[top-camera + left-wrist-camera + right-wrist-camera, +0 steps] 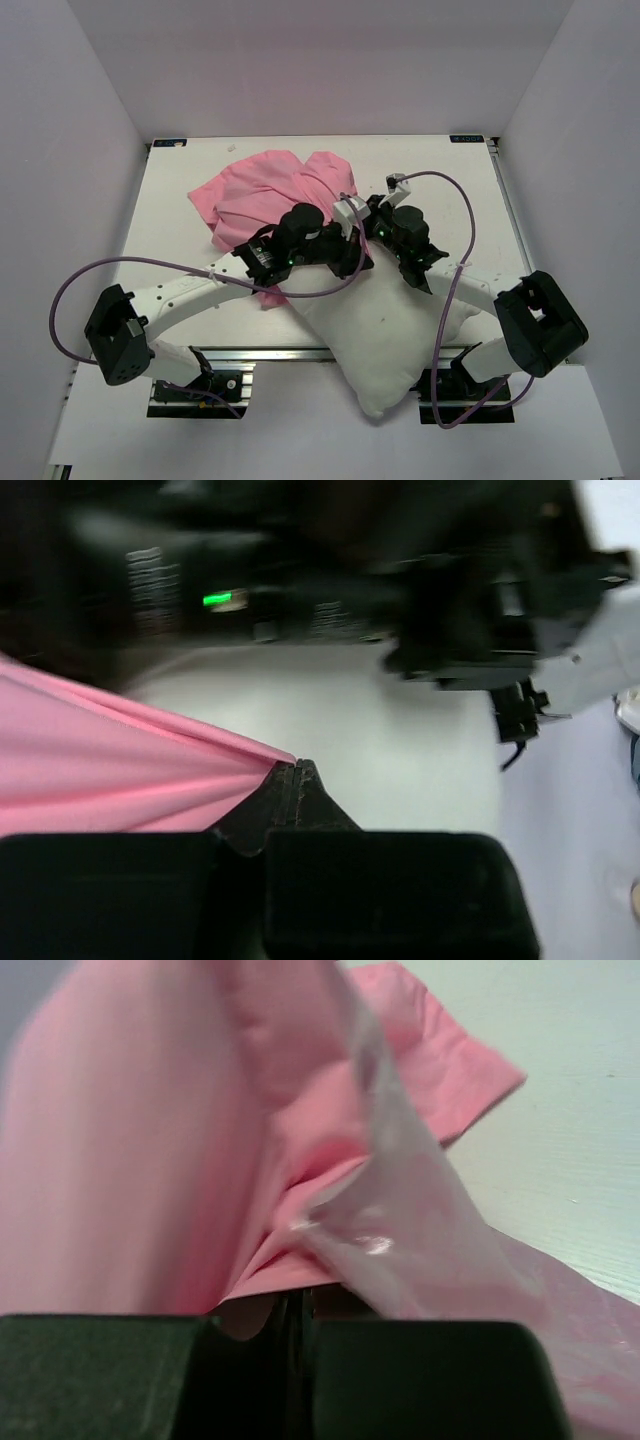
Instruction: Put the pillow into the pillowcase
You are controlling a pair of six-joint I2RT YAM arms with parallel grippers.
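Pink pillowcase [265, 195] crumpled on far half of white desk [170, 215], near edge touching plump white pillow [385, 320] lying skewed between arm bases, one corner hanging past near desk edge. Just above pillow's far end, left end effector [347, 213] and right end effector [376, 218] side by side at pillowcase's right edge. Left wrist view: left end effector [297, 770] clenched on taut matte pillowcase [110, 780] edge, white pillow [380, 730] beyond, right arm [300, 580] blurred across top. Right wrist view: right end effector [297, 1305] clamped on pillowcase [130, 1160] folds, matte pink at left, shiny satin draped at right, desk [560, 1140] behind.
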